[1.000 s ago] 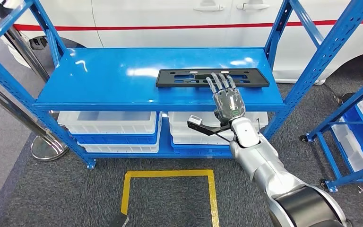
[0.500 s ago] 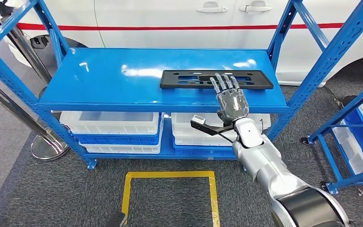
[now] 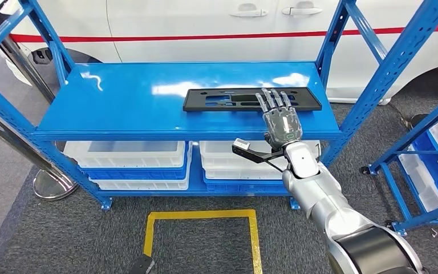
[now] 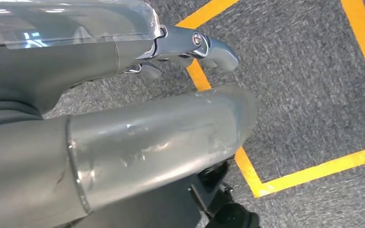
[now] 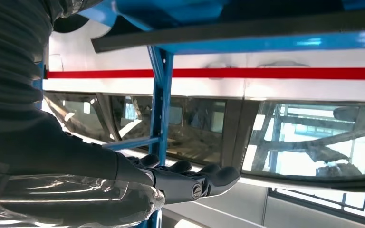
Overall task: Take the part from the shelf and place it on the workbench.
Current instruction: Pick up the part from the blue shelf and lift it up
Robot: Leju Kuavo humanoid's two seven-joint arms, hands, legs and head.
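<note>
Head view: my right hand (image 3: 281, 123) reaches over the front edge of the blue shelf (image 3: 120, 103), fingers (image 3: 272, 99) spread and straight, lying across the near edge of the black part (image 3: 228, 99). I cannot tell whether it grips anything. That flat part stretches mostly to the hand's left. Beyond it stands a white car (image 3: 205, 23). My left hand (image 4: 123, 137) hangs above grey carpet and yellow tape (image 4: 313, 168); its fingers look curled.

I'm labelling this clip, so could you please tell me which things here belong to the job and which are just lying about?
Job:
- black part
- blue shelf
- right hand, fingers over the part

Lying about:
- white bins under the shelf
- white car behind
- yellow floor marking
</note>
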